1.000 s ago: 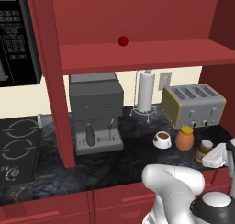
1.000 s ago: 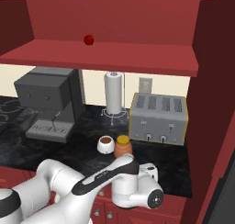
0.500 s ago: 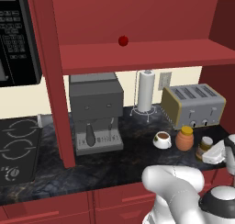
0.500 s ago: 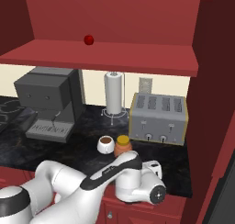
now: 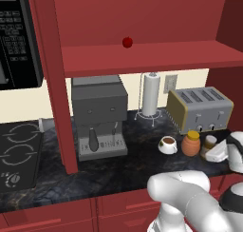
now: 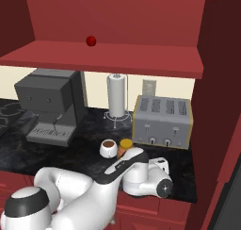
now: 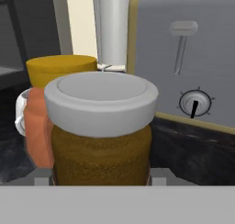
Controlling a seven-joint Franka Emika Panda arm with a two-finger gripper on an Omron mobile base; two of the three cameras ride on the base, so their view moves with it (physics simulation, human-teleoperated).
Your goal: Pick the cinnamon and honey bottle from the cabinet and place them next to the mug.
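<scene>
Tool lower, around cinnamon

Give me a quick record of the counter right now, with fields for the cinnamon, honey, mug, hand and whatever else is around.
cinnamon: grey-capped jar on the counter, close before the hand, beside the honey
honey: orange jar, yellow lid, on the counter between mug and cinnamon
mug: white, brown liquid inside, left of the honey
hand: low at the cinnamon; grip cannot be told
cabinet: red shelf holds a red ball
other: toaster, paper towel roll, coffee machine
</scene>
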